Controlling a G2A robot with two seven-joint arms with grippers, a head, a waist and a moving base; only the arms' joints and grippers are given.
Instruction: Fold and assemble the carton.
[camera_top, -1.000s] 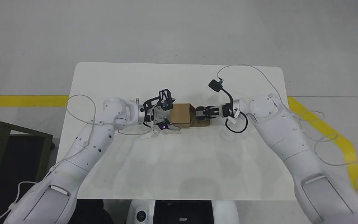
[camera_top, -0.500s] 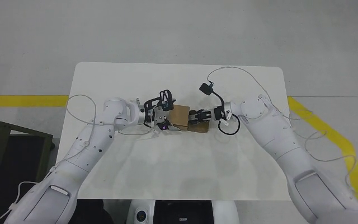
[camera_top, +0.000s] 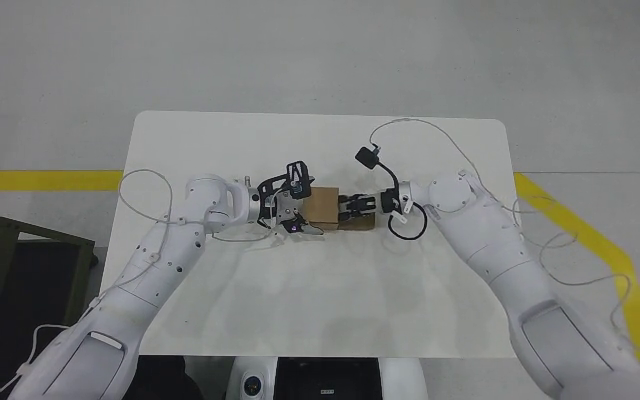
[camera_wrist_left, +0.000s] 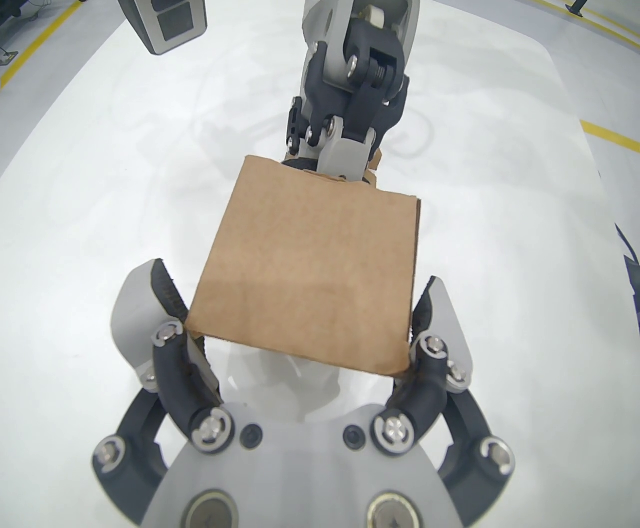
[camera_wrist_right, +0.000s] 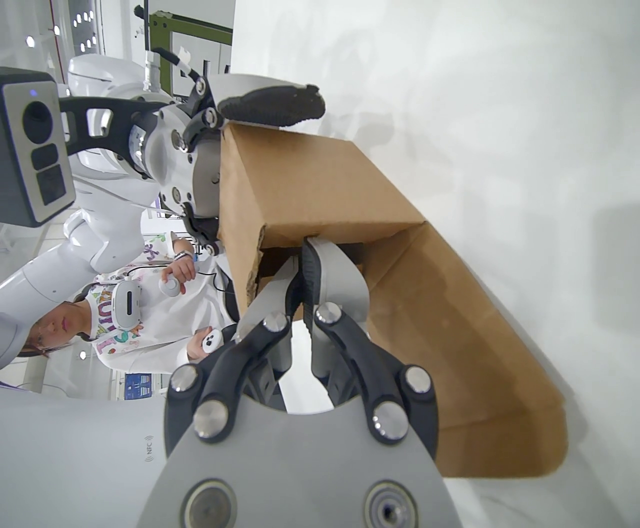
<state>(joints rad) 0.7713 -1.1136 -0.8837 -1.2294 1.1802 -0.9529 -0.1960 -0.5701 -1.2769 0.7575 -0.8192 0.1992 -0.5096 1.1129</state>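
A brown carton (camera_top: 322, 205) lies at the table's middle, held between both arms. My left gripper (camera_wrist_left: 295, 325) is open around the carton (camera_wrist_left: 310, 270), one finger on each side of its closed end. At the opposite, open end my right gripper (camera_wrist_right: 304, 247) is shut, its fingertips pushed just inside the carton (camera_wrist_right: 310, 185) mouth. One large flap (camera_wrist_right: 475, 350) stands open along the table beside that gripper. From above, the left gripper (camera_top: 298, 208) and right gripper (camera_top: 348, 208) face each other across the box. I cannot see inside the carton.
The white table (camera_top: 300, 300) has bare surface all around the carton. A thin cable (camera_top: 430, 125) loops over the far right part, and another cable (camera_top: 140, 190) hangs off the left edge. Grey floor with a yellow line (camera_top: 60, 180) surrounds the table.
The right arm has moved left, bringing its gripper further into the open end. The carton tilted briefly and sits square again. The left gripper stayed open.
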